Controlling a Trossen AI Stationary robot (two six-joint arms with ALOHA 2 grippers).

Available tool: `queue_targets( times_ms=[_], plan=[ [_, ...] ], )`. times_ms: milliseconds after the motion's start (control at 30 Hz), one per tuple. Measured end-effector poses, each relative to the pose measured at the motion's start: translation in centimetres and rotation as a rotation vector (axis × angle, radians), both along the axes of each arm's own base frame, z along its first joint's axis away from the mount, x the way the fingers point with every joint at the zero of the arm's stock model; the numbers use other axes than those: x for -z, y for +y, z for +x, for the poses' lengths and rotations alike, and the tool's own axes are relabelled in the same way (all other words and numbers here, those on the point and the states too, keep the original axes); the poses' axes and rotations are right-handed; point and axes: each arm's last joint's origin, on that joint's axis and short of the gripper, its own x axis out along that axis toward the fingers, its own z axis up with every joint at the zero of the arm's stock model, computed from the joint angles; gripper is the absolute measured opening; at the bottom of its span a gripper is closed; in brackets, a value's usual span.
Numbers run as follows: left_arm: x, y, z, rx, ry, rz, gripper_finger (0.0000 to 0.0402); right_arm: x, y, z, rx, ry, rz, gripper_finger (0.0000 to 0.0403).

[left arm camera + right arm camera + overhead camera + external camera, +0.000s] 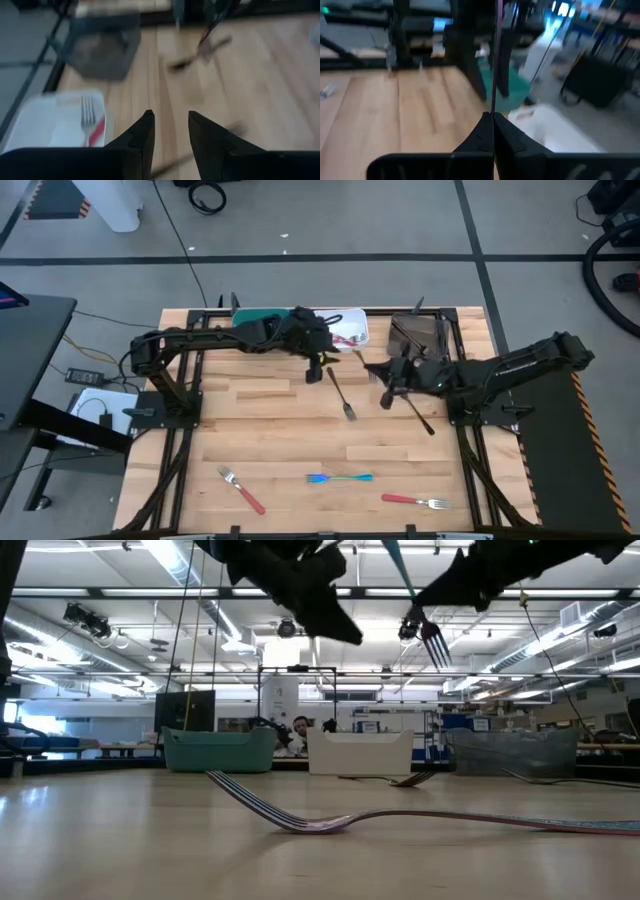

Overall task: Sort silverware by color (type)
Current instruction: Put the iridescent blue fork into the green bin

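Three bins: teal bin (262,316), white bin (348,327) and brown bin (420,330) are lined along the far edge of the counter (270,440).
Red-handled forks on the counter: two (241,489) (415,501) are seen near the front edge.
Blue-teal fork (340,478): one is laid between them.
Dark forks: one (341,394) is laid mid-counter, another dark utensil to its right.
Red forks in white bin: at least two (91,122).
Left hand (314,372): fingers are held apart, nothing gripped, just in front of the white bin.
Right hand (390,386): clamped together on one slim fork (432,640), raised above the counter.

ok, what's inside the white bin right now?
The white bin holds at least two red-handled forks, seen from the left wrist. From above, the left gripper partly covers it, so anything more inside is hidden.
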Motion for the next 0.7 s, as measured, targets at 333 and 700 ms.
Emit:
queue_targets(
  times_ms=[333,700],
  plan=[
    [-3.1,-0.3,1.3,0.116,-0.346,-0.073,0.0119,-1.3,-0.4,-0.4,-0.024,-0.057,-0.065,0.0000],
    [-3.4,-0.5,1.4,0.149,-0.385,-0.070,0.0119,-1.1,-0.9,0.6,-0.060,-0.069,-0.099,0.0000]
  ],
)
